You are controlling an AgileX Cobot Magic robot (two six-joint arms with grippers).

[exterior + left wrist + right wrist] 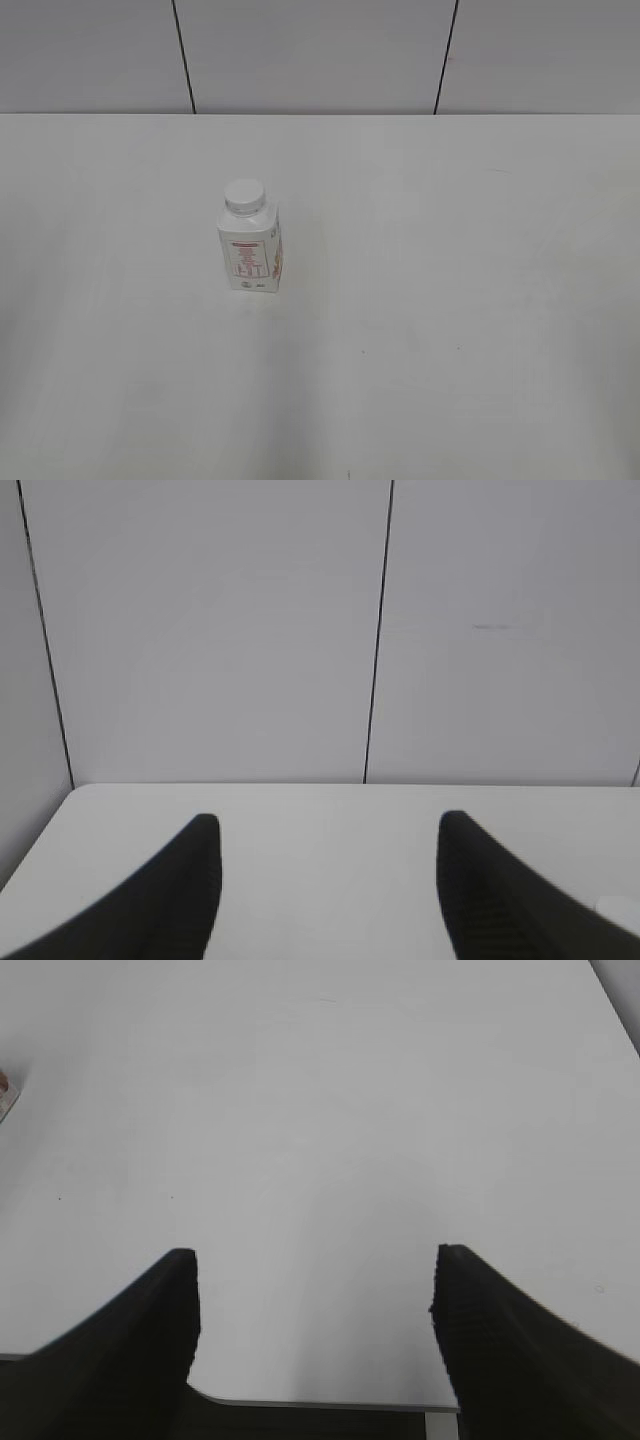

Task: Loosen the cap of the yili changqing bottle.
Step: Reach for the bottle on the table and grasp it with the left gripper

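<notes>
Squarish white plastic bottle (250, 252) upright — round flat-topped cap (244, 195) on.

The bottle (250, 250) is standing upright and alone on the white worktop (450, 330), its cap (244, 195) uncovered from above. Bare worktop is lying open on every side of it. A panelled wall (320, 55) is closing off the far edge, well behind the bottle.

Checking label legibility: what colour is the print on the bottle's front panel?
Pink-red print on the small white squarish plastic bottle, clearest in the exterior view.
</notes>
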